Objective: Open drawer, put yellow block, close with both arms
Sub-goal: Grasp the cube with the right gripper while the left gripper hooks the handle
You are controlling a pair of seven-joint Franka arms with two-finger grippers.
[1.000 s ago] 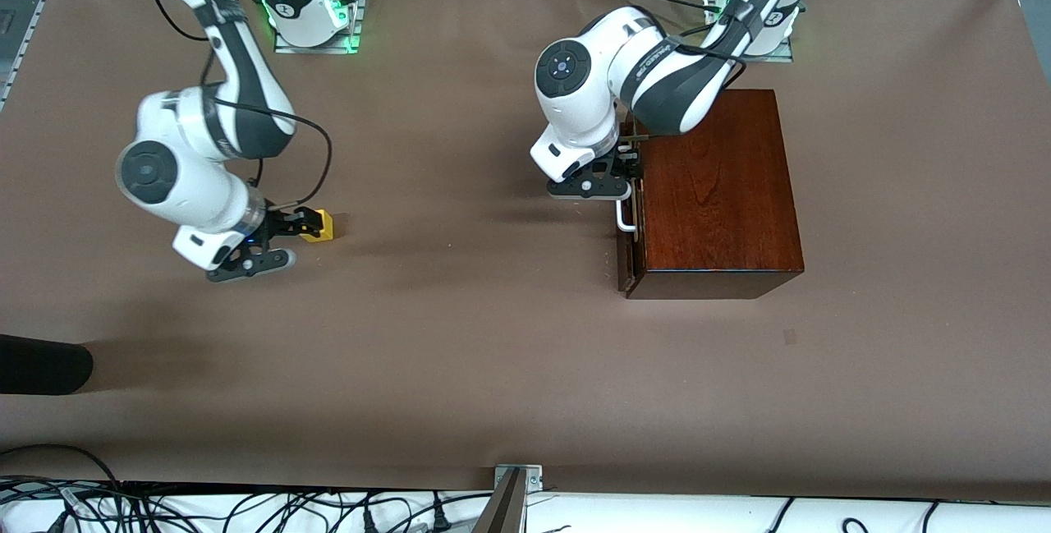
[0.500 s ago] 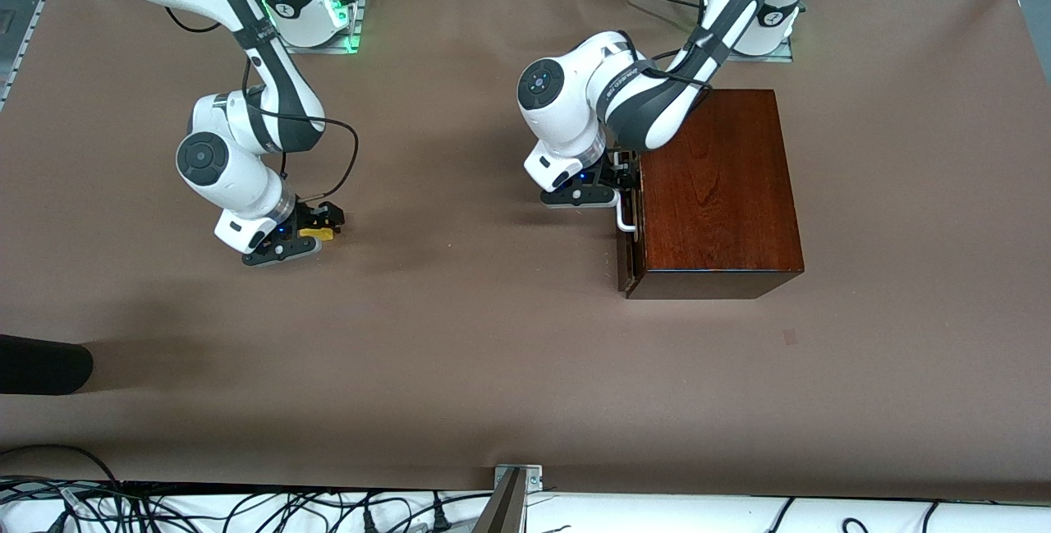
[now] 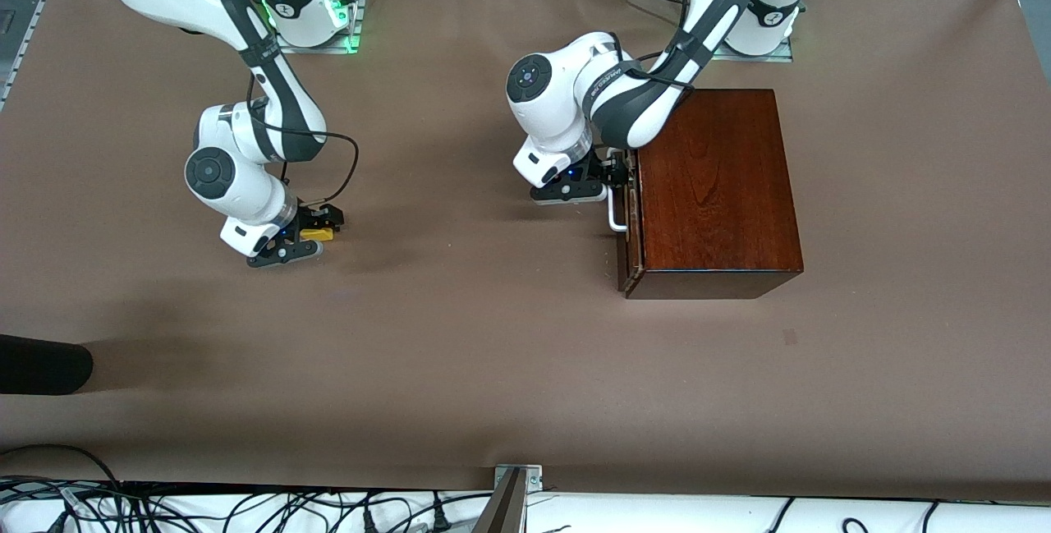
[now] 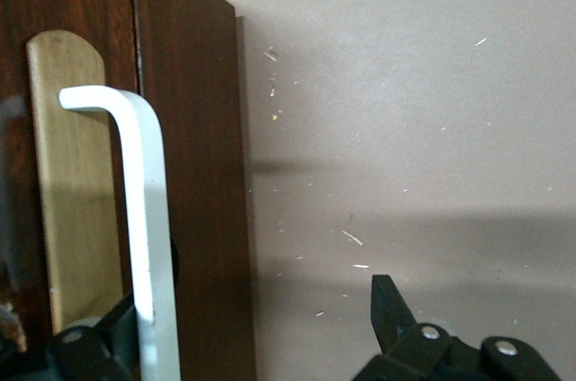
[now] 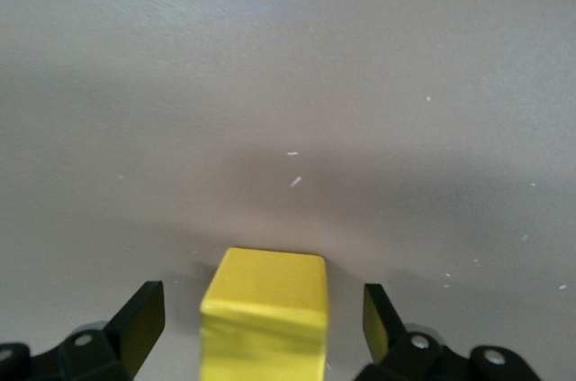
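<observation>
Straddling the yellow block (image 3: 317, 233), the right gripper (image 3: 308, 231) sits low on the brown table (image 3: 460, 336), toward the right arm's end and roughly midway between the table's robot-side edge and its camera-side edge. In the right wrist view its two fingers (image 5: 139, 313) stand apart with the block (image 5: 264, 309) between them, a clear gap on each side, the block resting on the table.

Toward the left arm's end stands the dark wooden box (image 3: 714, 188), nearer to the robot-side edge. Its drawer (image 3: 628, 225) front shows only a sliver out from the box face. The left gripper (image 3: 614, 180) is at the white handle (image 3: 614, 217) on that front. In the left wrist view its fingers (image 4: 391, 309) are spread wide, the handle's bar (image 4: 148, 246) running just beside one finger and well apart from the second.
</observation>
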